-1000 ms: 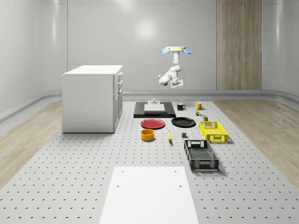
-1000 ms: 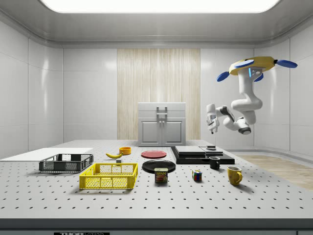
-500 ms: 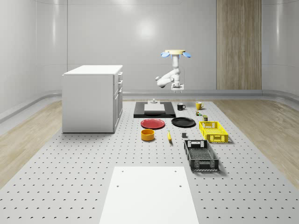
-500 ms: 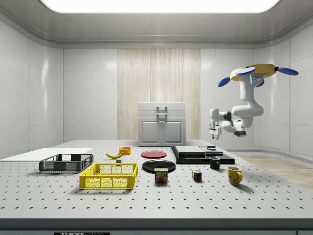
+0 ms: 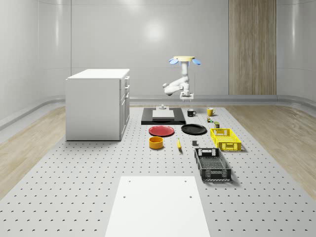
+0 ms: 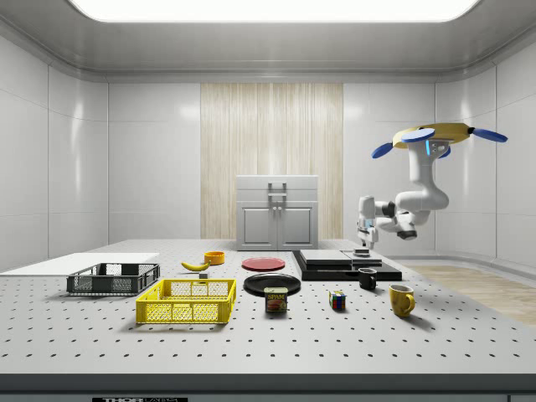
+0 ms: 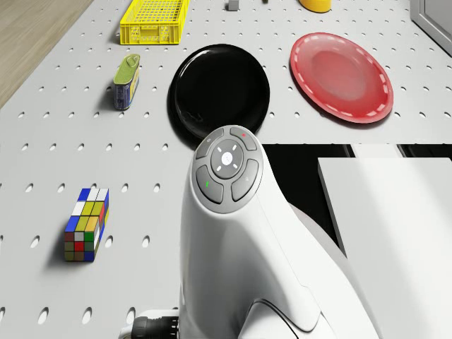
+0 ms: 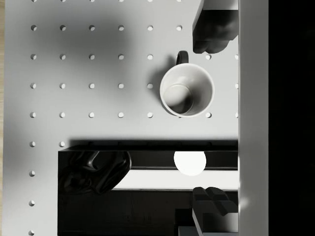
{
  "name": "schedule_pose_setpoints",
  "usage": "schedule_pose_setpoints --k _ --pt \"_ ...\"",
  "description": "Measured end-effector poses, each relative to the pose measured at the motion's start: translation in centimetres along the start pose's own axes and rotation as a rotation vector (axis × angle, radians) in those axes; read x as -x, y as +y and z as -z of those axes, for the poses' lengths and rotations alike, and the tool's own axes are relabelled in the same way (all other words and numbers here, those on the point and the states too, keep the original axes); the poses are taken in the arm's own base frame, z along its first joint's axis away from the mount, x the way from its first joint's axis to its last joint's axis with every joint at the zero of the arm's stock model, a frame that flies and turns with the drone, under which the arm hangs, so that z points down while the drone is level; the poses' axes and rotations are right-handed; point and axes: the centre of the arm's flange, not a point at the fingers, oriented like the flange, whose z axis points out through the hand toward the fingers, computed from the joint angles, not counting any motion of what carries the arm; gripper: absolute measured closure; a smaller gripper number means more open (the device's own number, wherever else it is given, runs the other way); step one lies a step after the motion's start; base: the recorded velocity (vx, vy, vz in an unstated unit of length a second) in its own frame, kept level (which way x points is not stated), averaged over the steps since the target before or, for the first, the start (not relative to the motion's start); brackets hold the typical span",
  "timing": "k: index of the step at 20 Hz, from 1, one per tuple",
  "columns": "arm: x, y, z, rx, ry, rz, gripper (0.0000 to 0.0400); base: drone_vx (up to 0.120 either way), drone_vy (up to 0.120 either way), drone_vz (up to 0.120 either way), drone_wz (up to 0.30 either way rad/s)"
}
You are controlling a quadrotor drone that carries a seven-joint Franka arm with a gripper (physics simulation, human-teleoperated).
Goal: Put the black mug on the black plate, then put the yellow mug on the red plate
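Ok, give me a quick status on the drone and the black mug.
Drone hovering past the table's far end. Gripper open above the black mug, nothing held. Mug upright beside the black platform, black plate bare.

Bright even overhead panel light; soft shadows under objects; glossy wall glare; renders crisp.

A grey perforated desk (image 5: 74, 173) carries a white cabinet (image 5: 98, 103), a white sheet (image 5: 158, 205) and a black slab (image 5: 163, 116). Beside the slab sit a black mug (image 5: 190, 112) and a yellow mug (image 5: 210, 111), with a red plate (image 5: 161, 131) and a black plate (image 5: 193, 129) nearby. An orange bowl (image 5: 156, 142), a banana (image 5: 178, 144), a yellow crate (image 5: 225, 138), a black crate (image 5: 212, 164), a tin (image 6: 275, 300) and a puzzle cube (image 6: 337, 301) also rest on it.
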Motion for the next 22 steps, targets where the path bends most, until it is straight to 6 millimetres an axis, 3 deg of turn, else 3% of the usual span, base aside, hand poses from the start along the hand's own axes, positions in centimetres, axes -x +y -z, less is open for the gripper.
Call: schedule_pose_setpoints --k 10,22 --pt "0.0 0.0 0.0 0.003 0.004 0.0 0.0 0.0 0.0 -0.116 0.0" --pt "-1.2 -1.2 -1.0 0.004 0.004 0.0 0.0 0.0 0.0 0.0 0.0"
